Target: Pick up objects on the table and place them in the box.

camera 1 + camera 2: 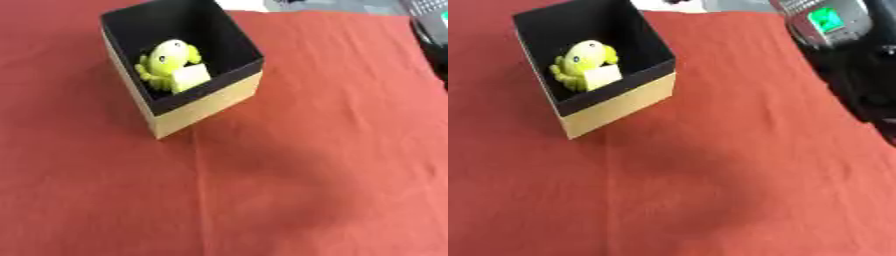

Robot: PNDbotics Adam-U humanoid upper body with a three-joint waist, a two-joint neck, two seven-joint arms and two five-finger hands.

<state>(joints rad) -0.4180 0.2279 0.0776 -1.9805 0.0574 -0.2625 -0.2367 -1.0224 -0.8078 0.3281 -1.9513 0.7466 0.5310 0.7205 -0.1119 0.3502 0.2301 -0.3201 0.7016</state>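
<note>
The box (210,102) sits in the upper left of the frame, turned askew so one corner points down toward the lower left. It is open at the top, black inside and along the rim, with tan outer walls. Inside it lies a yellow-green toy (168,60) with dark eyes and small rounded limbs, and a pale cream block (191,77) rests against its lower right side, touching it.

Tablecloth (306,165): red woven cloth, matt, with faint creases.
Box (210,102): looked like cardboard; tan matt outer walls, black matt lining.
Toy (166,60): yellow-green, smooth, slightly glossy, plastic-like.
Block (191,77): pale cream, matt; material could not be told.
</note>
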